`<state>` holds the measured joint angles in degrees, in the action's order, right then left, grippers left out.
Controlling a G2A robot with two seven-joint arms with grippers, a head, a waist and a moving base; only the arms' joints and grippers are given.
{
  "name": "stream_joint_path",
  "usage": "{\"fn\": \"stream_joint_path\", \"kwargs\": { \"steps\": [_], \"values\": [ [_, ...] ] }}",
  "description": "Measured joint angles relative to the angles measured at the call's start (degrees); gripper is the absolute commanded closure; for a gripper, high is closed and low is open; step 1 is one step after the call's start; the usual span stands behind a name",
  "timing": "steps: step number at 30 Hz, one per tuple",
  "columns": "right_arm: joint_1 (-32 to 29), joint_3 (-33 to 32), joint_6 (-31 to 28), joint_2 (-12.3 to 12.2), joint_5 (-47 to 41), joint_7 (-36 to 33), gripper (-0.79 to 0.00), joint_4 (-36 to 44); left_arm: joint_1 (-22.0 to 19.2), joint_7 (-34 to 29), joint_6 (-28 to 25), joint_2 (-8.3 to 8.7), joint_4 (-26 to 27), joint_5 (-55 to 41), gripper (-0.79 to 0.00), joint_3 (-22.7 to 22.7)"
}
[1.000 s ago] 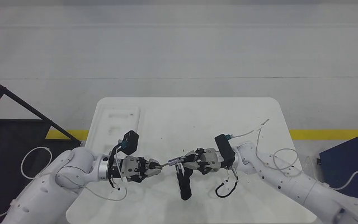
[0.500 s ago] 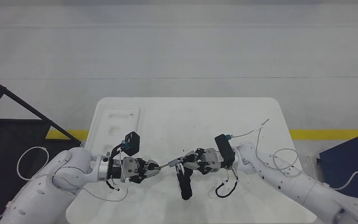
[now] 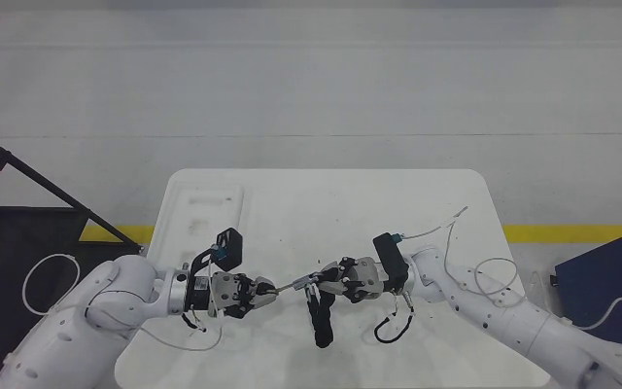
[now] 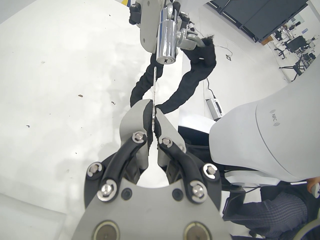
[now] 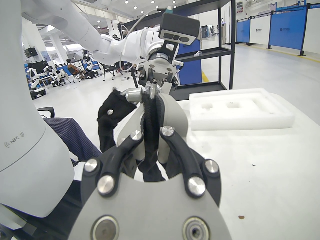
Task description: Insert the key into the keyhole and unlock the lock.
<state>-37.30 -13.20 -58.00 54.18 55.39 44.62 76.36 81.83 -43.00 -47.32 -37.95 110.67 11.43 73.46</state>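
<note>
White table (image 3: 428, 204), rounded corners, a few dark specks on the surface; grey floor with a yellow line beyond.

Item 1. Foam tray (image 3: 204, 209), white, shallow cut-out pockets, at the table's far left corner, well apart from the work.

Item 2. Left claw (image 4: 152, 116): clenched on the key (image 4: 154, 86), gripped flat between the pads by its head end. Thin blade projecting straight out past the fingertips, toward the right arm.

Item 3. Right claw (image 5: 150, 116): grasping the lock (image 4: 166, 41), a chrome cylinder, one grey finger alongside its barrel. Held in the air over the near middle of the table, facing the left claw.

Item 4. Cable (image 4: 190, 81), black fabric sleeve, looping down from the lock.

Item 5. Keyhole (image 4: 165, 61), a slot in the cylinder's end face, turned toward the key.

Governing relation: key and cylinder lying nearly end to end, long axes close to parallel. Blade tip just short of the end face and a little to one side of the slot; not entered.

Judgement: alignment stage, insertion not yet made. Small sideways correction needed to bring tip onto slot, then a straight push along the blade's axis, then a twist. Risk of the tip glancing off the chrome face.
</note>
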Motion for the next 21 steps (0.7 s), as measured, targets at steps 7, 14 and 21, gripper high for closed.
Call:
{"fn": "stream_joint_path", "kwargs": {
  "steps": [7,14,21],
  "values": [
    [0.0,0.0,0.0,0.0,0.0,0.0,0.0,0.0,1.3,-0.8,0.0,0.35,1.8,-0.6,0.0,1.7],
    [0.0,0.0,0.0,0.0,0.0,0.0,0.0,0.0,1.2,-1.3,0.5,0.33,2.4,-1.0,0.0,1.7],
    [0.0,0.0,0.0,0.0,0.0,0.0,0.0,0.0,0.5,-1.5,1.2,0.14,1.7,-1.2,0.0,1.0]
  ]
}}
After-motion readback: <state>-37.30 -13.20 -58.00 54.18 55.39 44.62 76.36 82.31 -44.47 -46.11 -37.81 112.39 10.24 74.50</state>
